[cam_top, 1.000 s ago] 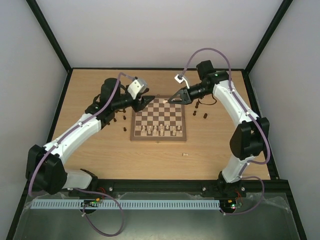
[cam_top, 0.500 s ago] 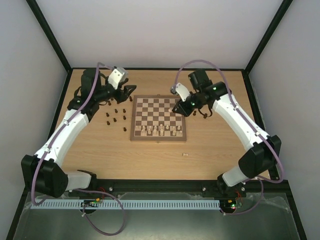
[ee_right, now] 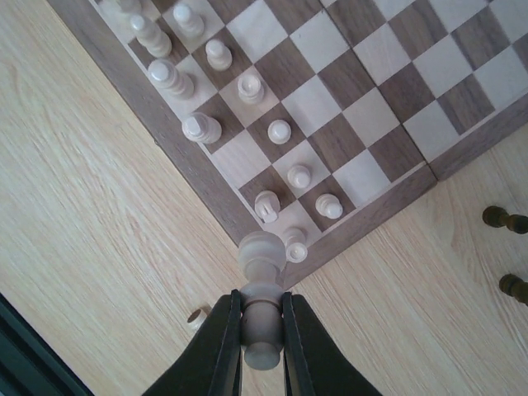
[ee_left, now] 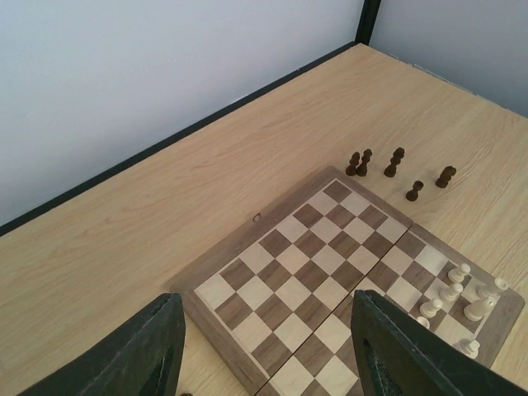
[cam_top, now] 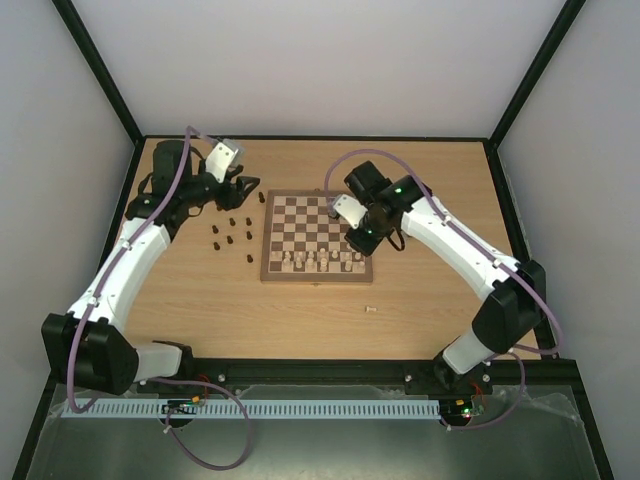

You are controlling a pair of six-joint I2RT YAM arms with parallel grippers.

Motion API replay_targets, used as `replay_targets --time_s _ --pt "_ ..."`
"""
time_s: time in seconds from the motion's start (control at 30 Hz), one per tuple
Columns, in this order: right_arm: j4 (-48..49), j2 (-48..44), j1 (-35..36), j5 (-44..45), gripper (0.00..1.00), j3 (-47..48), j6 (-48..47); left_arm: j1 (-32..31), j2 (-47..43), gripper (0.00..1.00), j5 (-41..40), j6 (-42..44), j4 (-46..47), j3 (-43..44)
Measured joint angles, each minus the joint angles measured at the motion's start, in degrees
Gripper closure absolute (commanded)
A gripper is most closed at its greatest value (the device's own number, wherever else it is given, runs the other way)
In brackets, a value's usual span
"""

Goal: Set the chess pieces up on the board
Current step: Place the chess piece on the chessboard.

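Note:
The board [cam_top: 316,279] lies mid-table, with several pale chess pieces [cam_top: 320,260] standing in its two near rows. My right gripper [cam_top: 360,240] hovers over the board's near right corner, shut on a pale piece [ee_right: 262,256] that hangs above the rim beside the corner piece [ee_right: 294,244]. My left gripper [cam_top: 248,185] is off the board's far left corner, above the table. Its jaws are open, nothing between the fingers [ee_left: 153,351]. Several dark chess pieces [cam_top: 232,222] stand on the table left of the board.
A small pale piece [cam_top: 369,309] lies on the table near the board's front right, also seen as the pale piece [ee_right: 196,318] in the right wrist view. More dark pieces [ee_left: 396,161] stand on the table beyond the board's right side. Black frame rails edge the table.
My right gripper carried the pale piece from the board's far right corner to its near right corner. My left arm swung back left off the board and its jaws widened.

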Motion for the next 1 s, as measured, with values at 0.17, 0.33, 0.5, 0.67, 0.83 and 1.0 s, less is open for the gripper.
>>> replay_targets --time_s 0.17,0.33,0.5,0.67,0.83,1.0 --pt "-1.0 2.8 2.5 3.1 0.9 -0.1 0.9 0.3 -0.6 0.41 0.3 0.5 -0.3 -0.7" --pt "-1.5 5.5 4.3 4.0 0.9 -0.1 1.4 1.1 -0.9 0.41 0.8 0.9 -0.2 -1.4" --pt "-1.5 8.2 4.9 4.5 0.9 -0.1 1.6 1.4 -0.9 0.41 1.4 1.1 -0.3 -2.5" --pt "-1.4 10.4 5.6 4.7 0.9 -0.1 1.7 1.5 -0.9 0.41 1.7 1.3 -0.2 -3.0" --pt "-1.4 11.6 6.1 4.9 0.9 0.1 1.7 1.9 -0.9 0.41 1.9 1.4 -0.2 -3.8" --pt "-1.4 13.0 6.8 5.3 0.88 1.0 1.7 1.9 -0.9 0.41 2.1 1.5 -0.2 -3.9"
